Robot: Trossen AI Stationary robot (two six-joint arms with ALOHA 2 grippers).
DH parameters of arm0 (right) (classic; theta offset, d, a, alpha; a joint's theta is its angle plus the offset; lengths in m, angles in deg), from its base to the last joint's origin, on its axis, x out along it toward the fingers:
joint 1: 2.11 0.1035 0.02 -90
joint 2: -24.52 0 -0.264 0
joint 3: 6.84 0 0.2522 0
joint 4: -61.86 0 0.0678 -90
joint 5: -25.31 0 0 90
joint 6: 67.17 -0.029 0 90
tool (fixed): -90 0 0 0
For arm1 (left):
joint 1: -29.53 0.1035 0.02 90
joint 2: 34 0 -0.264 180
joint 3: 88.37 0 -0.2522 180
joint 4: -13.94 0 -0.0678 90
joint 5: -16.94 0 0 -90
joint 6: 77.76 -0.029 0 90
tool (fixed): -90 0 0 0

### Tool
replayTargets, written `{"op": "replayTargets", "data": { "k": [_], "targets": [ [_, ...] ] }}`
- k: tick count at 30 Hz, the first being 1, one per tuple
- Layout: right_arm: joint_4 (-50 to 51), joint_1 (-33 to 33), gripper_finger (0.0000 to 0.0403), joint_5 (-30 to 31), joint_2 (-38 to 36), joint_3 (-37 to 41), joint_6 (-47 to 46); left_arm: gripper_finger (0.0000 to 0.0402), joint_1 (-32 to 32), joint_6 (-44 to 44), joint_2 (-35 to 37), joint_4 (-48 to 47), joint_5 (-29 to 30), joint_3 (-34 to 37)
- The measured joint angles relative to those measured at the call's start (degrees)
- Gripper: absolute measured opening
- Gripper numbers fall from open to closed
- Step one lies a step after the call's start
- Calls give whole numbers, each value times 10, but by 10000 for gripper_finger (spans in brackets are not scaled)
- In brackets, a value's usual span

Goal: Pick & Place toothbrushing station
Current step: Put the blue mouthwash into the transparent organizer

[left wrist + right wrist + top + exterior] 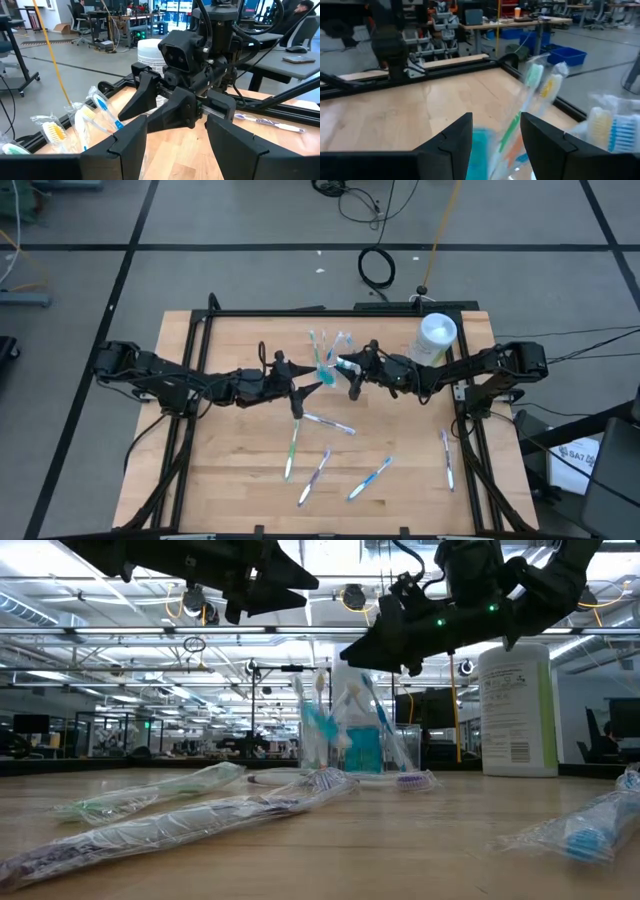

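Observation:
The clear plastic cup point(325, 362) point(350, 748) stands at the table's middle back, with several wrapped toothbrushes point(95, 114) and something teal upright in it. My right gripper point(350, 370) point(388, 648) hangs just above and right of the cup. In the right wrist view its fingers point(496, 125) stand apart, and a wrapped green and orange toothbrush point(529, 92) rises through the gap without filling it. My left gripper point(303, 387) point(176, 125) hovers left of the cup, facing the right gripper, open and empty. Several wrapped toothbrushes point(292, 450) point(150, 795) lie loose on the front half of the table.
A tall white cylindrical container point(437, 335) point(517, 710) stands at the back right, close to the right arm. One loose brush point(448, 458) lies near the right edge. A black frame point(200, 315) borders the wooden table. Desks and chairs fill the room beyond.

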Motion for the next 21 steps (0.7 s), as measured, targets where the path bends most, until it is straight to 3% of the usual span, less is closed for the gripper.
{"op": "replayTargets", "data": {
  "k": [12, 21],
  "targets": [
    [-5, -5, 144, 7, 39, 0, 8, 214, 0, 0, 0, -1, 0, 0],
    [-13, 9, 191, -144, 37, -1, 36, 214, 0, 0, 0, -40, -14, 0]
  ]
}}
